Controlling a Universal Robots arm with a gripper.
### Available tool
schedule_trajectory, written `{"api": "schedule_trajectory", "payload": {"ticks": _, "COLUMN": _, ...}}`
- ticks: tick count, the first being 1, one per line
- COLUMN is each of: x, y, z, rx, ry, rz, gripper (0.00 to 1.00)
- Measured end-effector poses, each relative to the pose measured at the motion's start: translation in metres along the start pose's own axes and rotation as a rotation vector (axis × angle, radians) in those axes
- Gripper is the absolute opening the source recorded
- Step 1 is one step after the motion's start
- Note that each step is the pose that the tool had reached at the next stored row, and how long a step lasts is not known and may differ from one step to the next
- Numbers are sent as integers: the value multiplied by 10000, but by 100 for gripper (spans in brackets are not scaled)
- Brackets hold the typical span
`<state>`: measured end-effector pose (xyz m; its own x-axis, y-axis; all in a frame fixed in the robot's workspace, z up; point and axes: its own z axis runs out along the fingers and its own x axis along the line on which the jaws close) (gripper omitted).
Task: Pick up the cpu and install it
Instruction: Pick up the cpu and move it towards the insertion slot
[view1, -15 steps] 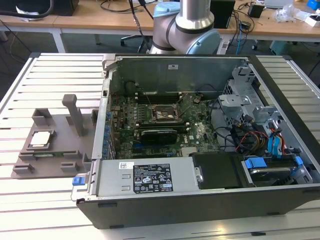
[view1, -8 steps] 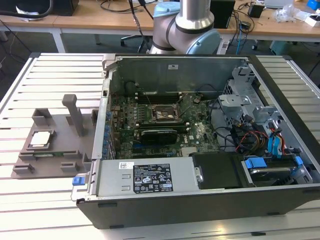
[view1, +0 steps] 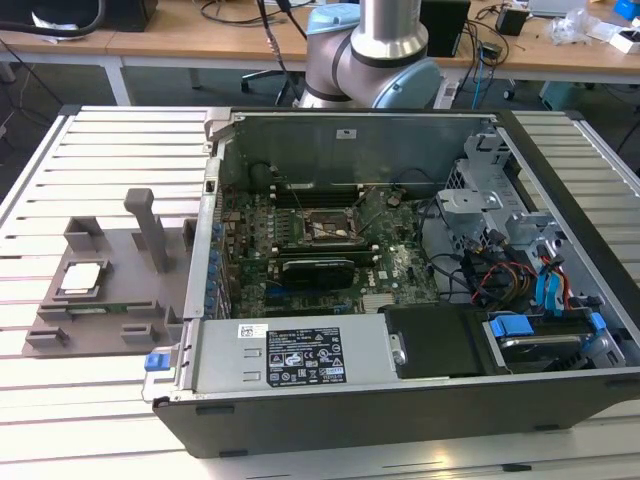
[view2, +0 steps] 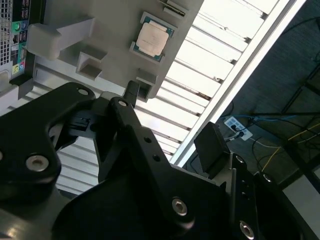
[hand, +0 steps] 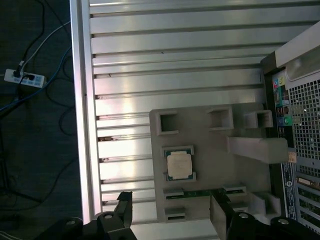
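Hovering over bench (view1: 100, 140) w/ 2 fingers (hand: 124, 202) spread apart, gripping nothing. Lying flat in recess of grey fixture plate (view1: 115, 255), clear of fingers: cpu (view1: 80, 279), at exterior view's left of open PC case (view1: 400, 415).

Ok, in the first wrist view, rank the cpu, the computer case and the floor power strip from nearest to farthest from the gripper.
1. cpu, on the grey fixture by the gripper.
2. computer case, beside the fixture.
3. power strip, down on the floor.

Three downward views
Exterior view looks from high; both wrist views hang nearer, all sharing the fixture plate (view1: 120, 275).
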<state>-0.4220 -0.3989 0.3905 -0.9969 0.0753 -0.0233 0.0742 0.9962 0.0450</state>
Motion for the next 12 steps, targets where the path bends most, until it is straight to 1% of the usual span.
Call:
{"api": "schedule_trajectory", "payload": {"ticks": 3, "x": 0, "y": 0, "z": 12, "rx": -1, "ry": -2, "rz": 0, "gripper": 72}}
{"api": "schedule_trajectory", "payload": {"ticks": 12, "x": 1, "y": -3, "z": 77, "rx": -1, "ry": -1, "rz": 0, "gripper": 72}}
